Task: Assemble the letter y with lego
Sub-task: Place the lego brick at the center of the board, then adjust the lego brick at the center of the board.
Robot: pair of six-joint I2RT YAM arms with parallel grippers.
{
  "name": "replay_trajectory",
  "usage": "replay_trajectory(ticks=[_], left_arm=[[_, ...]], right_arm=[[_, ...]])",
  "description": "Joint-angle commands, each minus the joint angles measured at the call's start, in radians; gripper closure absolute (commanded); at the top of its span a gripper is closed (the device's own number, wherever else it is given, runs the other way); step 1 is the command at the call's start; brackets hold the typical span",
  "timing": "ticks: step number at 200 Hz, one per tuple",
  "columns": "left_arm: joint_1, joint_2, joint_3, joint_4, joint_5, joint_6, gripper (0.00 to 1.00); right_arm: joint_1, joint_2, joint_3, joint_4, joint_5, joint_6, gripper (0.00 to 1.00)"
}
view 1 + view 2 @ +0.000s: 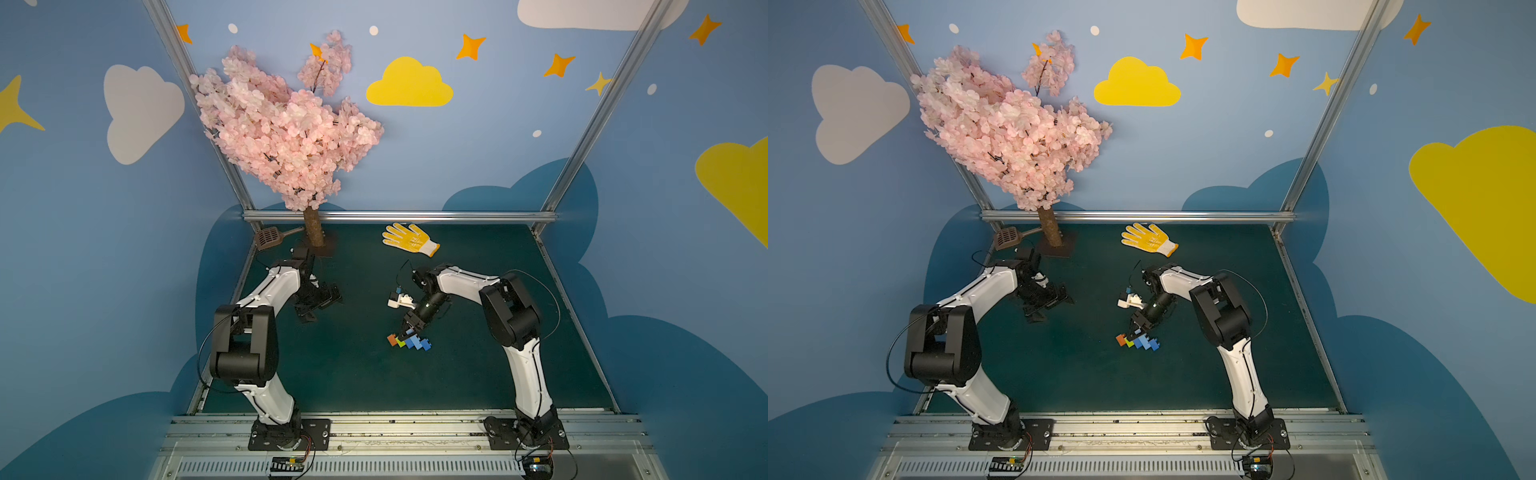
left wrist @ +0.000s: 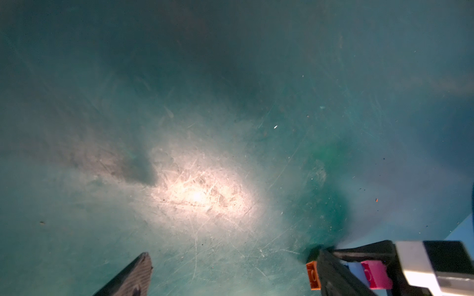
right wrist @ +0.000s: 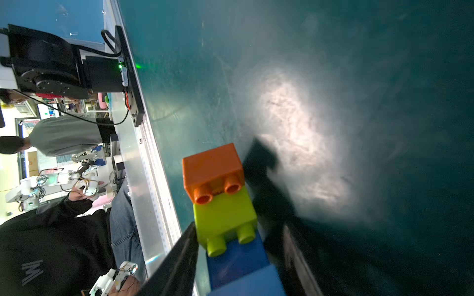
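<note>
Glove [image 1: 409,242], tree [image 1: 286,124], scoop [image 1: 268,239] — well apart from lego [image 1: 411,341].

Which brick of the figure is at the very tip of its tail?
The orange brick: it ends the row and touches only the lime green brick, which has a blue brick on its other side.
</note>
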Motion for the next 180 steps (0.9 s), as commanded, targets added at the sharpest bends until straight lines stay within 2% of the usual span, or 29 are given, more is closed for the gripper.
replay_trajectory(ticks=[1,55,76,99,138,152,180], left_arm=[[0.004,0.013,0.015,-0.025,-0.005,0.006,0.0],[0.004,0.012,0.015,-0.026,-0.01,0.007,0.0],[0.004,0.013,0.015,-0.025,-0.01,0.007,0.0],[0.005,0.014,0.015,-0.025,-0.01,0.008,0.0],[0.005,0.015,0.015,-0.025,-0.01,0.007,0.0],[0.005,0.015,0.016,-0.025,-0.009,0.008,0.0],[0.004,0.015,0.015,-0.026,-0.01,0.008,0.0]], right_arm=[[-0.025,0.003,0.052,0.03,0.053,0.043,0.47],[-0.03,0.031,0.15,-0.006,0.102,0.055,0.4],[-0.03,0.02,0.146,0.027,0.154,0.079,0.3],[-0.034,0.001,0.148,0.083,0.227,0.174,0.3],[-0.027,-0.023,0.167,0.131,0.264,0.246,0.29],[-0.023,-0.071,0.124,0.193,0.312,0.289,0.21],[-0.006,-0.293,-0.077,0.379,0.444,0.364,0.22]])
